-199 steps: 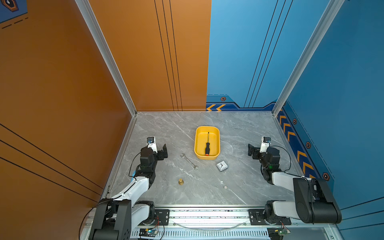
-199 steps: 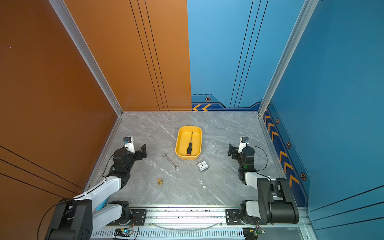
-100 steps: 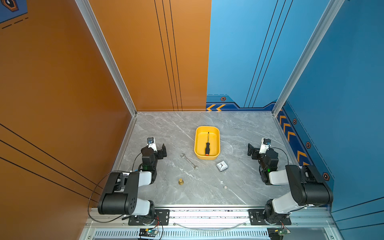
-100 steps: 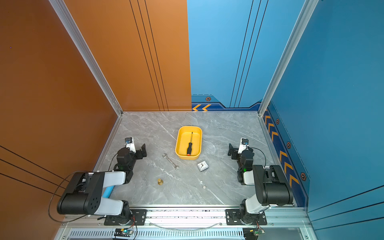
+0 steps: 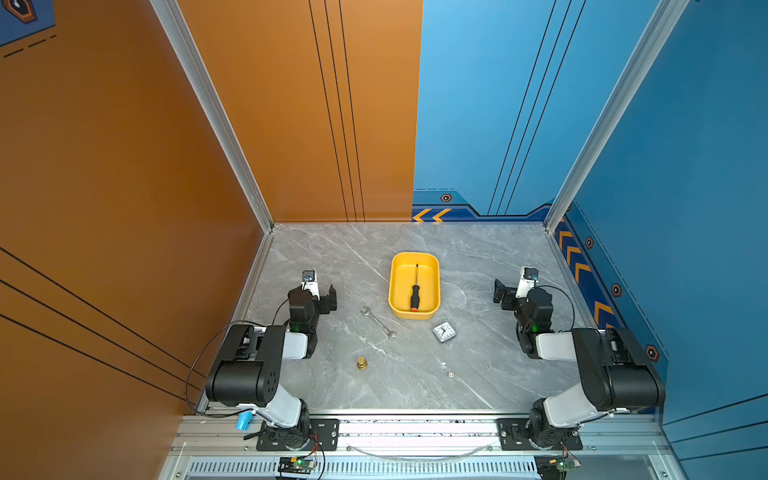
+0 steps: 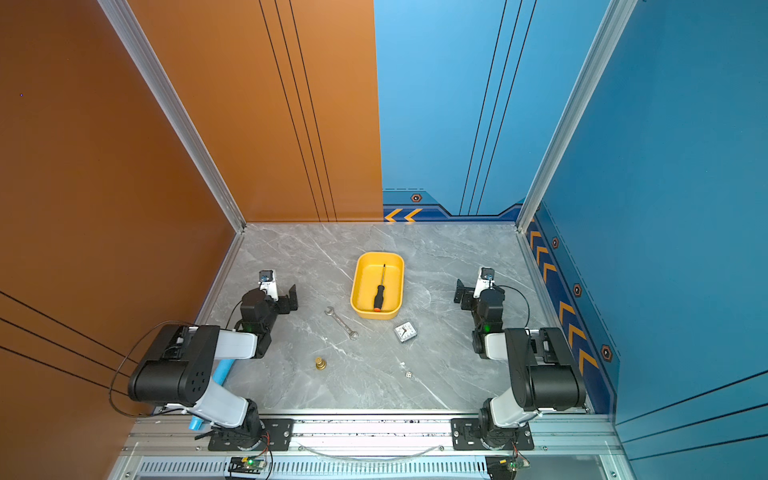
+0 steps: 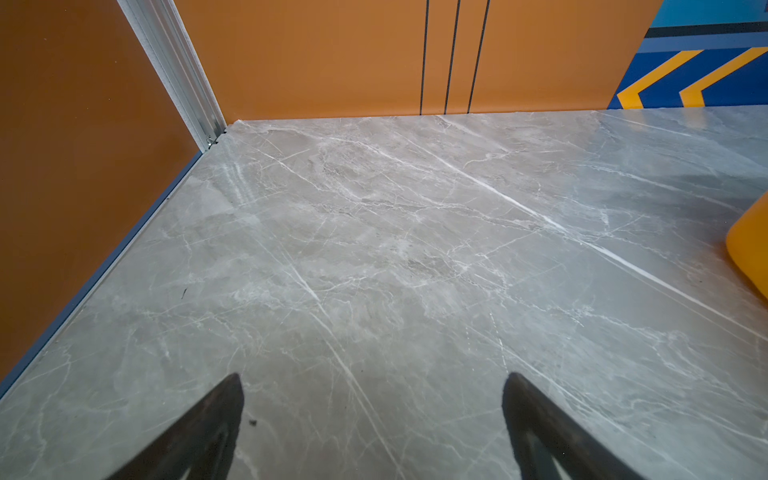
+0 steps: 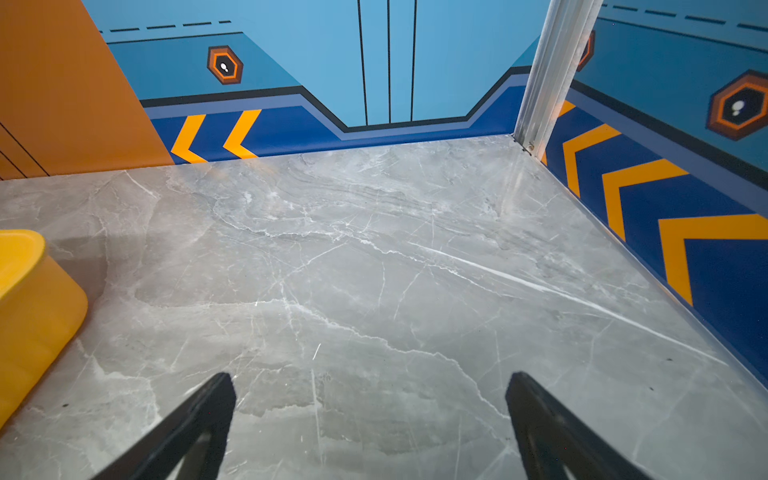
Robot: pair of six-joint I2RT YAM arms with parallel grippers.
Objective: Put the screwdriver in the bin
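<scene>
Yellow bin (image 5: 394, 286) is seen at table centre; the screwdriver (image 5: 414, 291) lies inside it, shaft toward 12 o'clock, orange cap toward 6. Left gripper (image 7: 374, 419) and right gripper (image 8: 370, 419), at 9 and 3 o'clock, are spread apart, empty.

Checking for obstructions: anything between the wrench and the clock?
Bare marble between the wrench and the clock, seen in both top views; the bin sits just behind that gap.
</scene>
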